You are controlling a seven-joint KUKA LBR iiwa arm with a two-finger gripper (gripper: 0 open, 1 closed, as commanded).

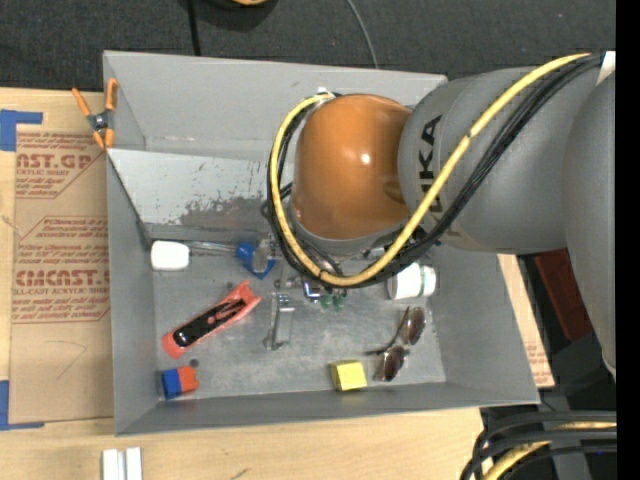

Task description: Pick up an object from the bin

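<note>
Camera view: pre-grasp check

The red-and-black flat plastic tool (pixel 210 320) lies on the floor of the grey metal bin (pixel 240 373), just left of the gripper (pixel 281 320), whose opening we cannot tell. We would centre over it before closing.

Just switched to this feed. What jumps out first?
The arm's big orange cover looms over the middle of the bin, with the gripper poking out beneath it. A red tool lies just left of the gripper. A yellow cube and sunglasses sit by the near wall.
</note>
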